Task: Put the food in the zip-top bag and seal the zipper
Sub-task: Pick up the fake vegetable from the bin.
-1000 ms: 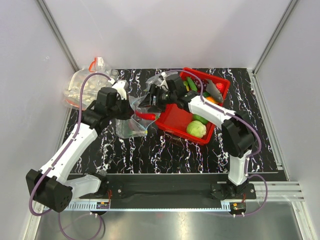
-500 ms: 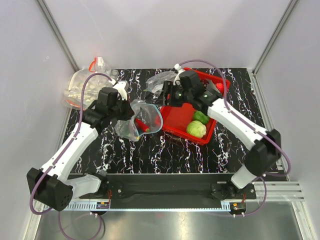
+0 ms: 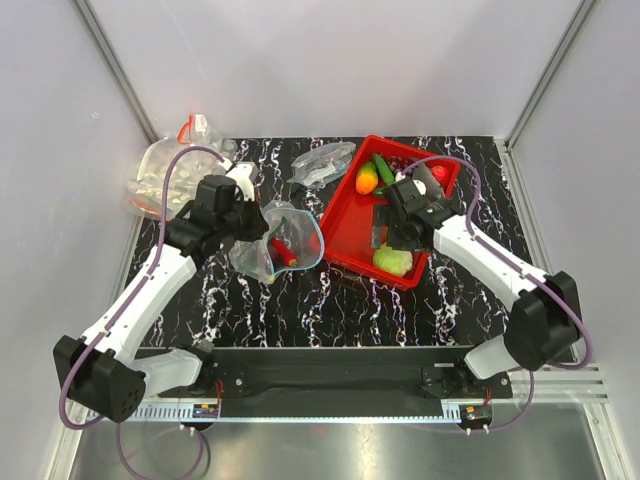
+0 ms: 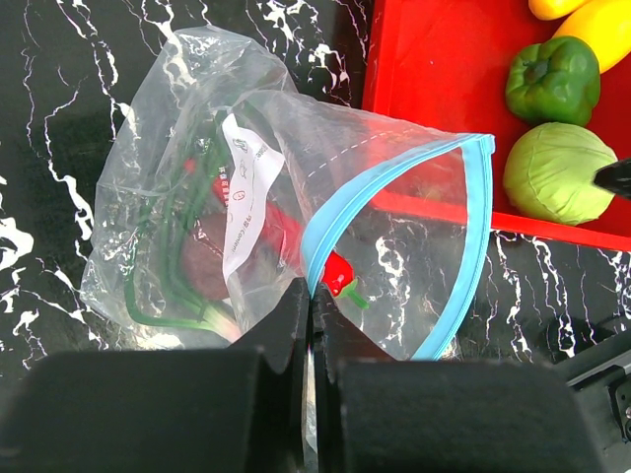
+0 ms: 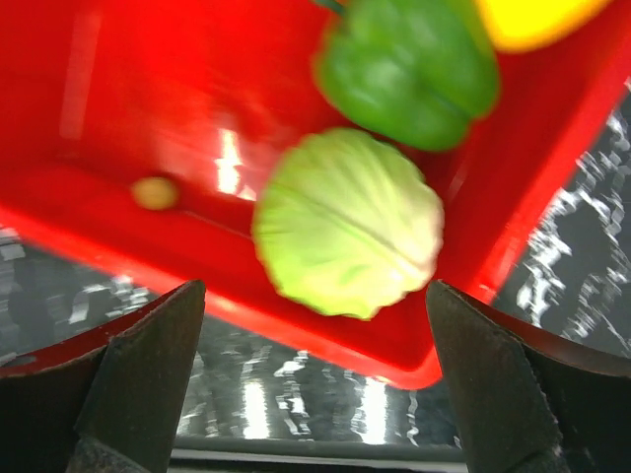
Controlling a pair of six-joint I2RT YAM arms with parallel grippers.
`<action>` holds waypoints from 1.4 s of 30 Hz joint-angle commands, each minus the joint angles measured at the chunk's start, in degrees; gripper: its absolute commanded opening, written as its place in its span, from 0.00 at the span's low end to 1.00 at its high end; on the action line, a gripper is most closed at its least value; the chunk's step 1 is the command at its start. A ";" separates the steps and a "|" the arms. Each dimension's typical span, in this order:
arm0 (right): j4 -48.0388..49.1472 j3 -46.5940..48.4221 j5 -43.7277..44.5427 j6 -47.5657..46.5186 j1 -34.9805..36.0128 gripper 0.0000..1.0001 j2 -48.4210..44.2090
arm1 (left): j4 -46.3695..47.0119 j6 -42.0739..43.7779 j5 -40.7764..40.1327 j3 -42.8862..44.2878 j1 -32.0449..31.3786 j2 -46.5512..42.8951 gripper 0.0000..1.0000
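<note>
Left end effector (image 4: pixel 311 296) clamped tight on the zipper (image 4: pixel 477 212), holding the zip-top bag (image 4: pixel 177 148) open-mouthed over the worktop (image 4: pixel 59 59), just beside the red tray (image 5: pixel 118 99). Red chilli (image 4: pixel 335 268) inside the bag. Right end effector (image 5: pixel 315 384) spread wide, empty, above the lime-green toy cabbage (image 5: pixel 345 222) and green bell pepper (image 5: pixel 409 69) in the tray.

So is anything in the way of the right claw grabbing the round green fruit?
Nothing visible. The open right gripper hangs over the fruit in the tray; the pepper sits close beside it.
</note>
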 commanded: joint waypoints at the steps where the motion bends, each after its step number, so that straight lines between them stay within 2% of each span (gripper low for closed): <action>1: -2.15 -0.35 6.17 2.11 -0.11 1.00 2.05 | 1.64 0.52 1.69 2.10 -0.19 -0.30 0.00; 14: 2.50 -1.66 5.30 2.46 -0.29 1.00 14.62 | 1.11 0.87 1.69 2.19 -0.28 0.41 0.00; 15: 2.85 -2.01 4.08 2.20 -0.38 0.94 14.63 | 1.02 0.87 1.69 2.19 -0.37 0.41 0.00; 16: 3.73 -2.11 3.29 2.03 -0.38 0.82 14.02 | 0.93 0.87 1.61 2.19 -0.28 0.41 0.00; 17: 4.08 -2.11 2.76 1.94 -0.38 0.63 13.40 | 0.93 0.87 1.61 2.27 -0.37 0.50 0.00; 23: 5.49 1.83 0.83 -1.04 -0.38 0.55 4.09 | 1.46 0.87 2.75 2.10 -0.72 0.41 0.00; 24: 6.10 2.54 -1.36 -2.70 -0.38 0.52 1.99 | 1.55 0.78 2.92 2.10 -0.72 0.41 0.00; 29: 11.63 4.05 -11.56 -6.58 -0.29 0.51 -4.17 | 1.72 0.61 3.45 2.10 -0.99 0.23 0.00; 31: 16.20 3.61 -18.23 -6.76 -0.20 0.45 -7.07 | 1.81 0.52 3.63 2.10 -0.99 0.23 0.00; 33: 20.14 3.17 -25.00 -6.68 -0.20 0.45 -9.18 | 1.90 0.43 3.72 2.10 -1.07 0.32 0.00; 35: 22.36 3.17 -31.05 -6.24 0.24 0.44 -9.80 | 1.72 0.34 3.72 2.27 -1.07 0.49 0.00; 42: 27.55 4.31 -38.99 -7.11 6.03 0.43 -7.71 | 1.90 0.08 3.72 2.45 -1.07 -0.03 0.00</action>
